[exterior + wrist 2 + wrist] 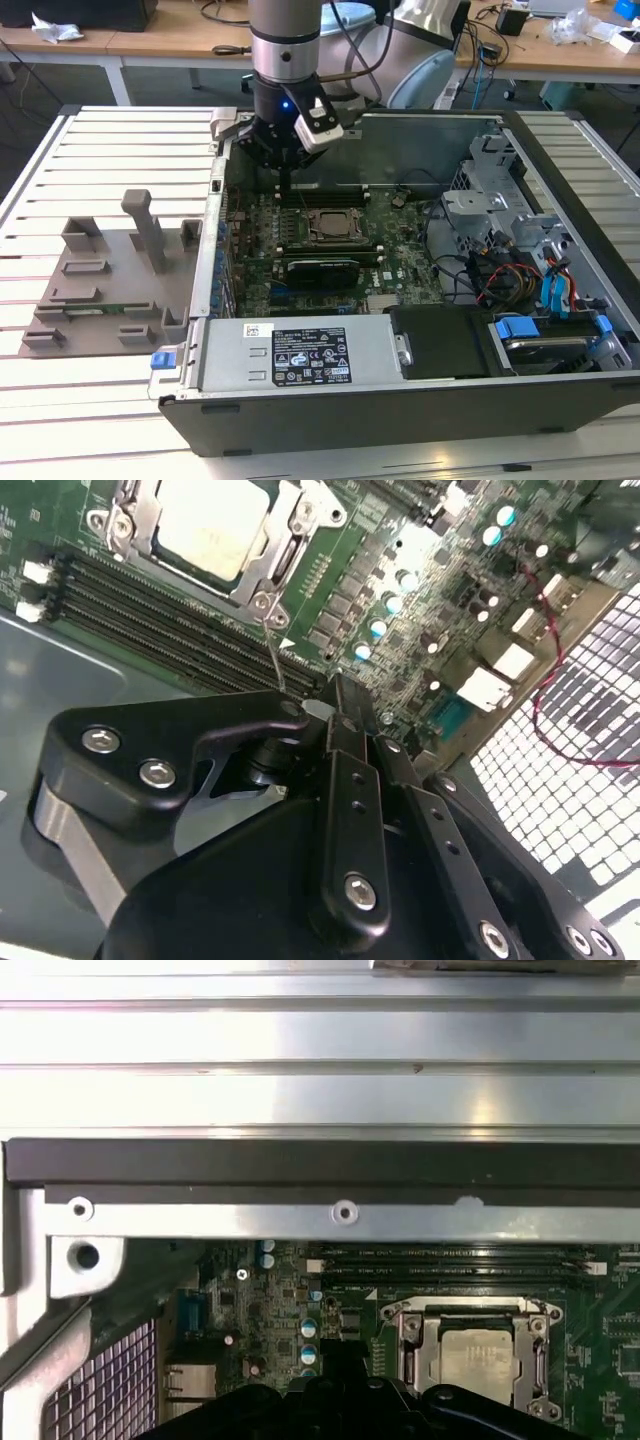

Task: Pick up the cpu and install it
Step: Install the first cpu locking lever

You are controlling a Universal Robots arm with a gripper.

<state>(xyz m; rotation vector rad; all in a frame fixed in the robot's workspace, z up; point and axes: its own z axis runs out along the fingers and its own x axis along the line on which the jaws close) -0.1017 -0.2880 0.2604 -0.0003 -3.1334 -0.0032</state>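
The cpu [208,525] is a pale silver square lying inside the metal-framed socket [330,226] on the green motherboard, and it also appears in the first wrist view as the cpu [478,1356]. My gripper [285,186] hangs inside the open computer case, just off the socket's corner toward the exterior view's left and rear. In the second wrist view the gripper [335,690] has its black fingers [345,780] brought together to a point, with nothing visibly between them. A thin socket lever wire [272,652] stands just ahead of the tip.
The case wall [215,215] and rear fan grille [570,780] lie close to the gripper. Memory slots [150,615] run beside the socket. A grey fixture plate [110,285] with upright posts sits on the exterior view's left. The power supply [300,356] and drive cage [520,255] fill the case's front and right.
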